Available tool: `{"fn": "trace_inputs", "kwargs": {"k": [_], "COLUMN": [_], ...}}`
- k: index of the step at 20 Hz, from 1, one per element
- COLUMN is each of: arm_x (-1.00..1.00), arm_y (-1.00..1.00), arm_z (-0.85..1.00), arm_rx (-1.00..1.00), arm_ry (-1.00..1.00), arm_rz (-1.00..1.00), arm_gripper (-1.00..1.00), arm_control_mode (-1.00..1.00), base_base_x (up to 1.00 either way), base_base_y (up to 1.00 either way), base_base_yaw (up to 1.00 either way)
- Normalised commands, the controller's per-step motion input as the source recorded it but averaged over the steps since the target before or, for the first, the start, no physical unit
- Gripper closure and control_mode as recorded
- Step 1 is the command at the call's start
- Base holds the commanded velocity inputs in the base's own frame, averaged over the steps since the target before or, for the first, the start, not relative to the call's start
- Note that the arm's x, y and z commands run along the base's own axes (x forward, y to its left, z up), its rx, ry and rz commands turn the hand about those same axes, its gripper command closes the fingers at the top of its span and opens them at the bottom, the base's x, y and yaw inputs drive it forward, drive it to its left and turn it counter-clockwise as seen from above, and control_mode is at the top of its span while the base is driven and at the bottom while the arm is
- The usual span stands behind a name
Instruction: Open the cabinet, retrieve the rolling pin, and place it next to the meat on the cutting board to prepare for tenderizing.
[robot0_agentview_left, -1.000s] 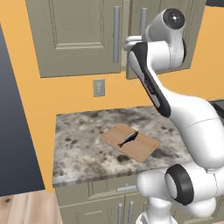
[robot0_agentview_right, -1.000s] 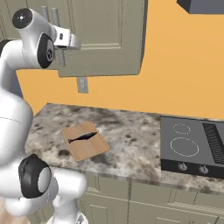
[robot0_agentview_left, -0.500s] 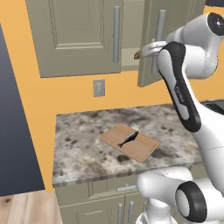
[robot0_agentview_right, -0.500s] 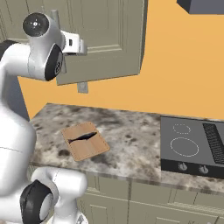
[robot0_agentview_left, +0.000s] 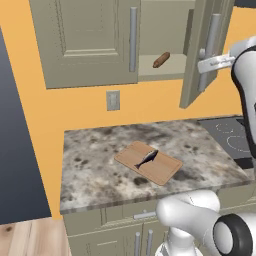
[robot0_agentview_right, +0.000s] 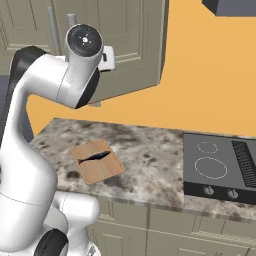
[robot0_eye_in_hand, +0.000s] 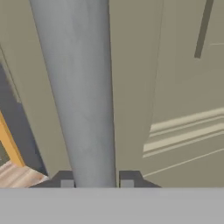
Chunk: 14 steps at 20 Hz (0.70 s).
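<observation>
Gripper (robot0_eye_in_hand: 96, 183) clamped on the cabinet (robot0_agentview_left: 90, 45) door's bar handle (robot0_eye_in_hand: 78, 96). Rolling pin (robot0_agentview_left: 161, 60) on the shelf looks light, rigid, smooth (likely to roll). Pinch it mid-length, across the axis.

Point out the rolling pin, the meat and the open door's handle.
rolling pin (robot0_agentview_left: 161, 60), left base view, middle of the cylinder on the cabinet shelf.
meat (robot0_agentview_left: 146, 158), left base view, centre of the dark strip on the board.
door handle (robot0_eye_in_hand: 78, 96), hand view, mid-shaft of the silver bar.
</observation>
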Motion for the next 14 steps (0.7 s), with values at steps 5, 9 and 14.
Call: {"fn": "trace_inputs", "kwargs": {"k": [5, 9, 14], "arm_x": [-0.14, -0.35, -0.65], "arm_y": [-0.05, -0.35, -0.16], "arm_z": [-0.01, 0.0, 0.0], "arm_rx": [0.0, 0.0, 0.0], "arm_ry": [0.0, 0.0, -0.01], "arm_rz": [0.0, -0.02, -0.07], "arm_gripper": [-1.0, -1.0, -1.0], "arm_control_mode": [-1.0, -1.0, -1.0], "base_base_x": [0.0, 0.0, 0.0], "base_base_y": [0.0, 0.0, 0.0], "base_base_yaw": [0.0, 0.0, 0.0]}}
